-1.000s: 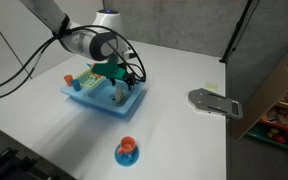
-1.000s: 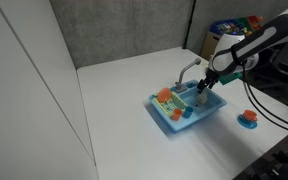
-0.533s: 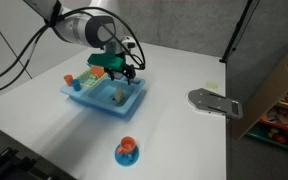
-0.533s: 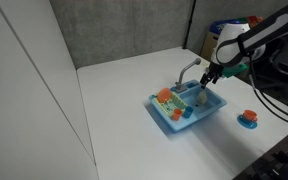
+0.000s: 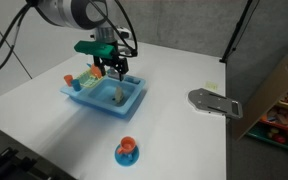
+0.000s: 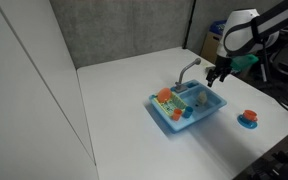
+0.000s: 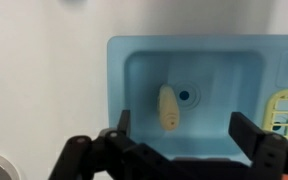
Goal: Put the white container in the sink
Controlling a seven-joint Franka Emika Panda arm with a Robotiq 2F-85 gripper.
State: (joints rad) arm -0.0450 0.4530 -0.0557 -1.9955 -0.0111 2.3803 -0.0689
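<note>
Hand (image 5: 116, 69) higher above the sink (image 5: 88, 102), off the white container (image 5: 118, 95).

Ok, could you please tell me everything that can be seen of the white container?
The white container is small, cream coloured and smooth, and looks like plastic. In the wrist view it appears elongated, so it seems to lie on its side. It rests on the floor of the basin of the light blue sink, just beside the round drain. Nothing else touches it: the gripper hangs open above it, apart from it.
</note>
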